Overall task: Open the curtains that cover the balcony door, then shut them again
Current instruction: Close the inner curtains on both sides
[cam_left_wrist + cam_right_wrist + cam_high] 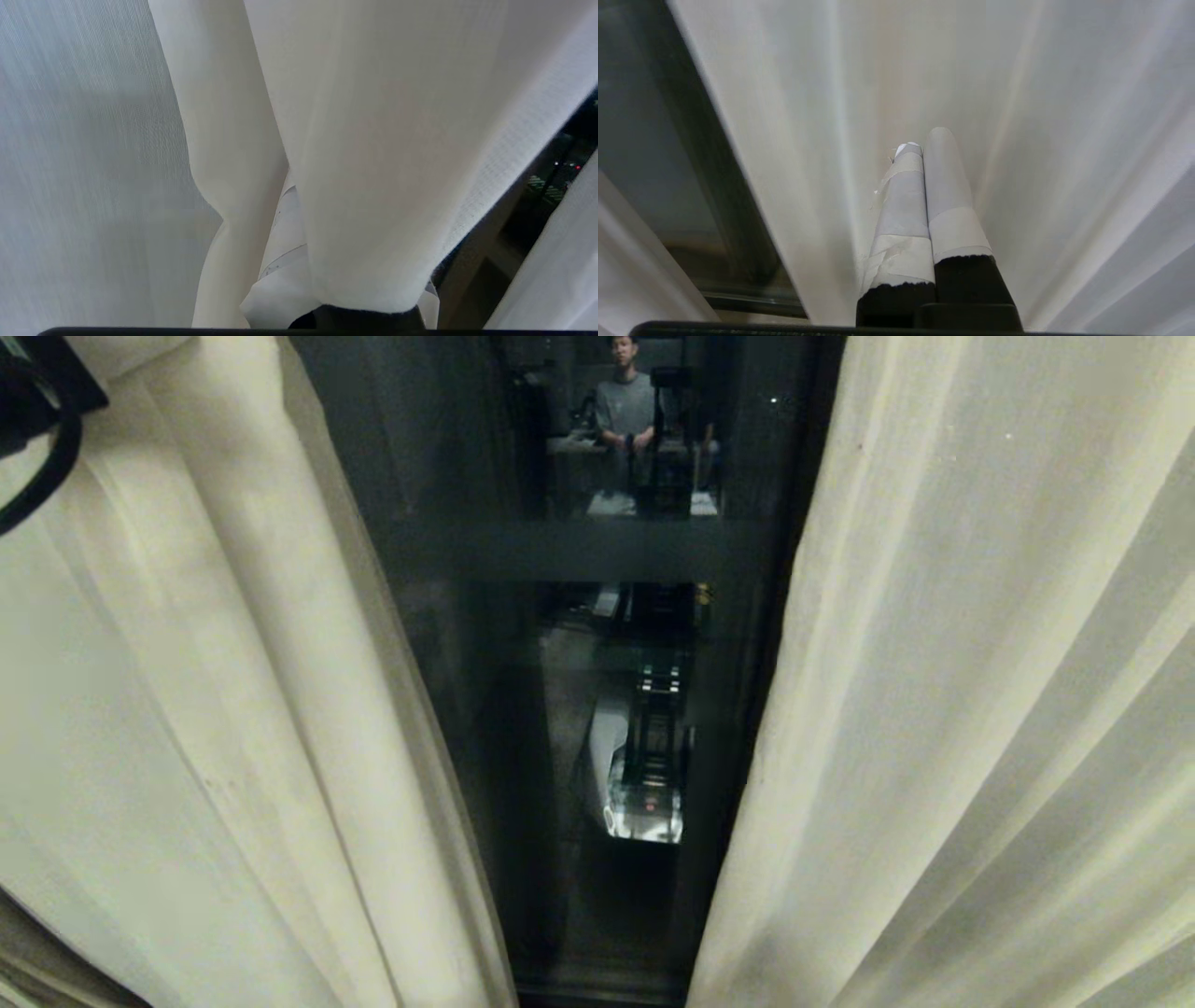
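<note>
Where the curtains part, a narrow strip of the door (579, 644) is exposed: dark glass with a frosted band across it, framed in dark brown. The left curtain (233, 709) and the right curtain (980, 709) hang on either side of this strip, each in vertical pleats. The glass reflects a person (627, 406) and parts of the robot. The left hand (299, 284) is closed on a fold of the left curtain, whose fabric drapes over it and hides most of it. The right hand (924, 154) hangs just before the right curtain, its taped fingers (945, 186) pressed together and holding nothing.
</note>
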Tool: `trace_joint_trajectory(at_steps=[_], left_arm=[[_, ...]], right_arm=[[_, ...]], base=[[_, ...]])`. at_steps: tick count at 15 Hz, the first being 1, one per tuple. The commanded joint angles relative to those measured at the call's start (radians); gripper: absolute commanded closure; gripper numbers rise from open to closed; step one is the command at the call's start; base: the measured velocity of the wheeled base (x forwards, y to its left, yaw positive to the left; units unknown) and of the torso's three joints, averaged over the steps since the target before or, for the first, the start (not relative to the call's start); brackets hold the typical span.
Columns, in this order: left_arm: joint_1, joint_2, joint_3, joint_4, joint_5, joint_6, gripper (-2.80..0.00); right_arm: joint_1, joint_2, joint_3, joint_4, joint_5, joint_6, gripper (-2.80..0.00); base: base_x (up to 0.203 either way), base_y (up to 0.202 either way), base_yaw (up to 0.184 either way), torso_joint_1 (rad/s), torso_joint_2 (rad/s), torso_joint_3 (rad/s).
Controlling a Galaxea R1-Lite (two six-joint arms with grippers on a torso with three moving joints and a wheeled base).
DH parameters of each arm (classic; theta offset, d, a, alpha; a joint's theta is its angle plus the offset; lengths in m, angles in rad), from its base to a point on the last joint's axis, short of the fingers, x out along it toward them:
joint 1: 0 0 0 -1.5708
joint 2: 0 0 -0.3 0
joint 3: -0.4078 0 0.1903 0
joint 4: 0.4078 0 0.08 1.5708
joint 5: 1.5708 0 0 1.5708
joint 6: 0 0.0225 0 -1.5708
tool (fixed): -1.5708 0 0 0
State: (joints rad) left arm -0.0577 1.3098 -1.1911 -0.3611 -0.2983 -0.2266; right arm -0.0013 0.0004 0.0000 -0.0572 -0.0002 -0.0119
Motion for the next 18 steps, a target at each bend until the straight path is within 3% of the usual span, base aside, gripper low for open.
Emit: trace_joint_trajectory(at_steps=[1,18], left_arm=[[-0.001,0.000,0.001,0.001,-0.002,-0.002,0.00],[-0.002,0.000,0.004,0.001,-0.002,-0.003,0.00]], right_arm=[[0.000,0.000,0.000,-0.001,0.000,0.000,0.00],[0.000,0.000,0.000,-0.001,0.000,0.000,0.00]], base=[[0.000,-0.187,0.003,0.002,0.00,0.003],[0.000,-0.190,0.001,0.003,0.00,0.003]])
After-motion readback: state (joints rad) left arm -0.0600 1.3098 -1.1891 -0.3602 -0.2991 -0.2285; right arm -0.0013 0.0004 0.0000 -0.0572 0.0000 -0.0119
